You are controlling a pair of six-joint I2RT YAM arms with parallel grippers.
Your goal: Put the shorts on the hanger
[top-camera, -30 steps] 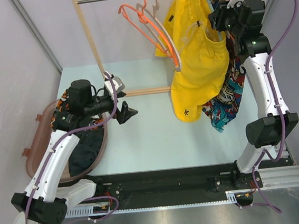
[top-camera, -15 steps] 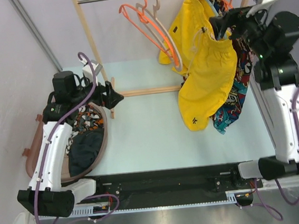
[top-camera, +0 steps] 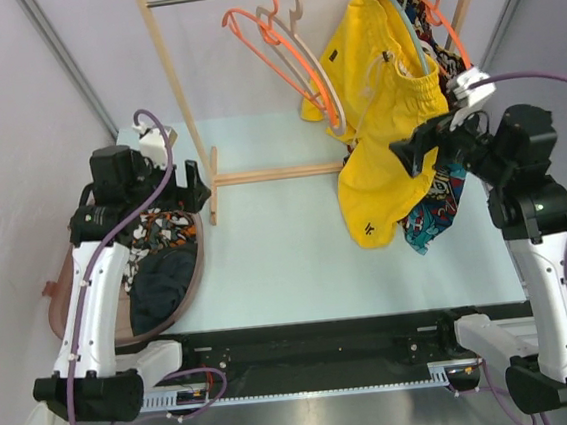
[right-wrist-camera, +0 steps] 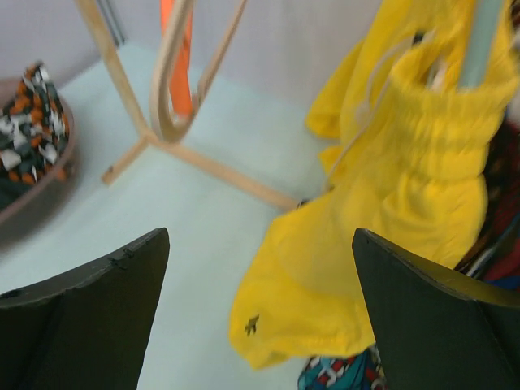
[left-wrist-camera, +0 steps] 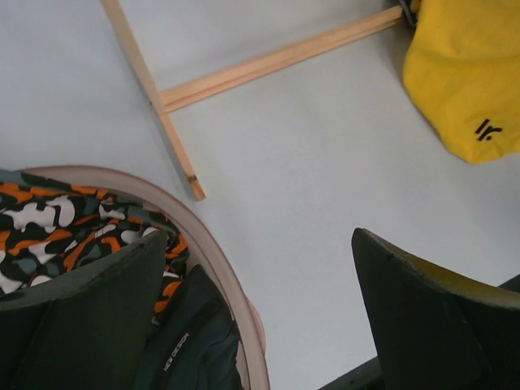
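Backing off with jaws newly spread wide and empty, your right tool (top-camera: 405, 158) leaves the shorts (top-camera: 384, 112) hanging on the hanger (right-wrist-camera: 481, 36) at the far right, so the placement looks done.

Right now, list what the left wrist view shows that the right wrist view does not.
Only the left wrist clearly shows a dark lettered garment lying in the basket beside the patterned cloth. Only the right wrist shows the hanger running into the waistband of the shorts, the orange hanger, the beige hanger and a comic-print garment. Both show the shorts' lower leg with its dark logo, the rack's wooden base, the basket and the patterned cloth.
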